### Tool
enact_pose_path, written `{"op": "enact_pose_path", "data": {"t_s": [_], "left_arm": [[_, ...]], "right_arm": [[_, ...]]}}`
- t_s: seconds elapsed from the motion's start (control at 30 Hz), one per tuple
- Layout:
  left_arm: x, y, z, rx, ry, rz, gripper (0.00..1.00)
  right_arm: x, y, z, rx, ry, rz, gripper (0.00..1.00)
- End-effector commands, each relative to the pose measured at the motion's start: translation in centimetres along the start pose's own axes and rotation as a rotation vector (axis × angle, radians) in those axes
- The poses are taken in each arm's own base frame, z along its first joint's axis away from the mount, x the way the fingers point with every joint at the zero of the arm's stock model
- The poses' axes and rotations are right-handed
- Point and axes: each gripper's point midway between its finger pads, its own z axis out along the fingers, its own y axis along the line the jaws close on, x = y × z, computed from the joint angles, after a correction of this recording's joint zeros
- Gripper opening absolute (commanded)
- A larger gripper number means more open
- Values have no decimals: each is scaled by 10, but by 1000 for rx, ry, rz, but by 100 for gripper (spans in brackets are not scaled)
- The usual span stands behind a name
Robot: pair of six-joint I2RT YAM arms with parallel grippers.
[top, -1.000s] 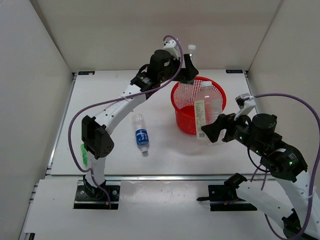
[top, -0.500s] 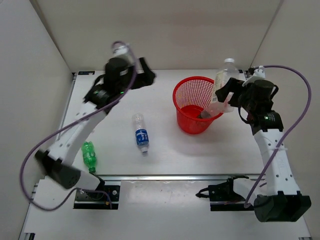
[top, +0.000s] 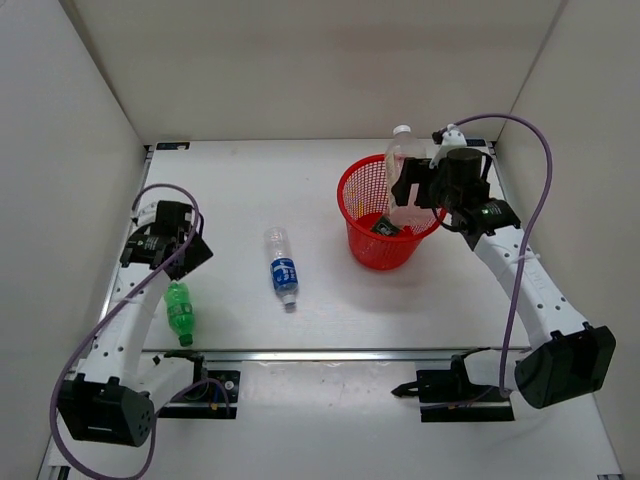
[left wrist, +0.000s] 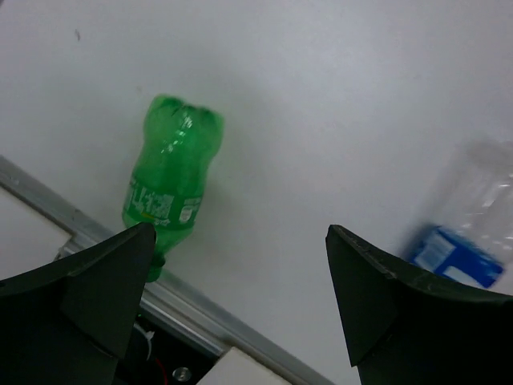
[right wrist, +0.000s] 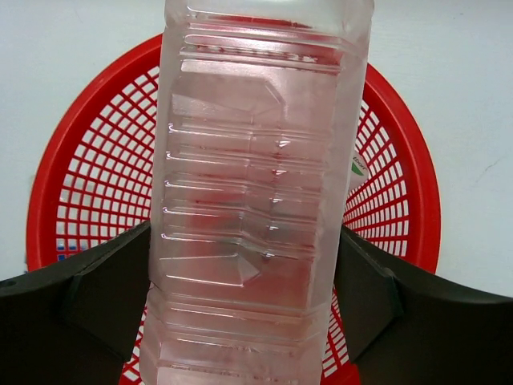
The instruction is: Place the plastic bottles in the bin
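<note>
The red mesh bin [top: 362, 192] stands right of centre. My right gripper [top: 413, 190] is shut on the wide clear ribbed bottle [top: 400, 170] and holds it upright over the bin's right side; the right wrist view shows the bottle [right wrist: 256, 200] between the fingers above the bin [right wrist: 397, 160]. A bottle with a dark label [top: 385, 227] lies inside the bin. The green bottle [top: 178, 312] lies at the front left. My left gripper [top: 172, 247] is open just above it; in the left wrist view [left wrist: 240, 241] the green bottle [left wrist: 172, 180] lies beyond the jaws. The blue-label bottle [top: 281, 268] lies on the table, also at the right edge of the left wrist view [left wrist: 465, 233].
An aluminium rail [top: 330, 352] runs along the table's front edge, close under the green bottle, and shows in the left wrist view [left wrist: 184, 309]. White walls enclose the table on the left, back and right. Purple cables loop from both arms.
My left arm swung from the back near the bin to the front left, above the green bottle. My right gripper carried the ribbed bottle from beside the bin to over it.
</note>
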Motion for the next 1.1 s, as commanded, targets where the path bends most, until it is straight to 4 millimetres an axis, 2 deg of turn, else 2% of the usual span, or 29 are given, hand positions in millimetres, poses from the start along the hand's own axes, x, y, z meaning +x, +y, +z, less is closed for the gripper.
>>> {"op": "enact_pose_path", "data": {"t_s": [0.0,0.03,0.13,0.17,0.2,0.3,0.33,0.37,0.47,0.6,0.73,0.93,1.07], "left_arm": [[32,22,12,-77,97,-35,99],[36,25,17,-103,113,-39,99],[33,51,27,-251,104,-31,99],[32,59,30,-296,125,-29,99],[29,66,31,-327,134,-42,98],[18,60,41,-332,106,-58,99],[23,58,46,-310,134,-72,99],[25,49,51,-255,152,-79,99],[41,49,62,-251,206,-63,99],[66,61,67,-280,280,-31,98],[90,62,67,-257,344,-1,99],[76,73,66,-354,311,-19,99],[60,63,75,-340,238,-53,99]], "right_arm": [[-16,7,5,11,-57,-88,38],[-15,13,5,-3,-48,-101,44],[-20,9,6,25,-61,-139,87],[-27,14,3,3,-78,-145,96],[-30,12,1,4,-78,-144,99],[-39,22,-7,-53,-102,-112,99],[-46,24,-10,-68,-128,-100,99],[-44,33,-12,-115,-122,-99,99],[-40,40,-12,-122,-104,-126,99],[-38,47,-15,-122,-109,-142,99],[-38,42,-20,-130,-119,-112,100],[-26,33,-24,-134,-118,-73,99],[-23,23,-27,-127,-119,-51,99]]}}
